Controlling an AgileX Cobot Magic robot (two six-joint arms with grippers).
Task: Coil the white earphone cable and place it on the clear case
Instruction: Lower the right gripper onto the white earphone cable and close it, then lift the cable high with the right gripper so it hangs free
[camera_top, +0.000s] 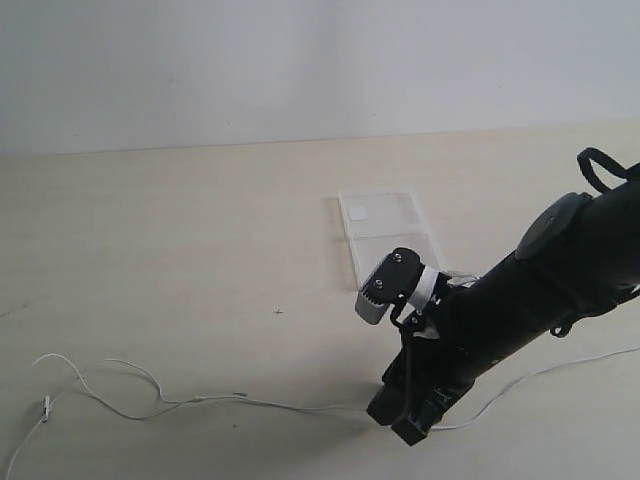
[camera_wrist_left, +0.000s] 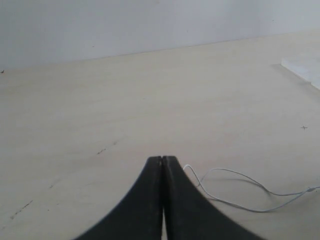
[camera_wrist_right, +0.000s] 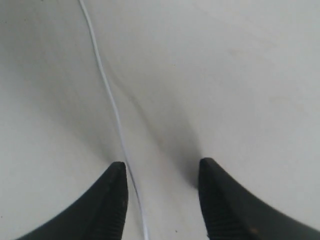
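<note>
White earphone cable (camera_top: 200, 401) lies uncoiled on the desk (camera_top: 180, 230) and passes the right gripper (camera_top: 410, 420). Clear case (camera_top: 385, 228) sits just beyond it. Left wrist: left gripper (camera_wrist_left: 162, 161) clenched, empty, cable loops beside its tips. Right wrist: right gripper released, cable between its fingers.

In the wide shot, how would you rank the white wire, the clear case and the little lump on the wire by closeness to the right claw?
1. white earphone cable: on the table, it runs right up to the open right gripper.
2. clear case: lies flat beyond the gripper, toward the wall.
3. inline piece: far left, near the cable's other end.
</note>
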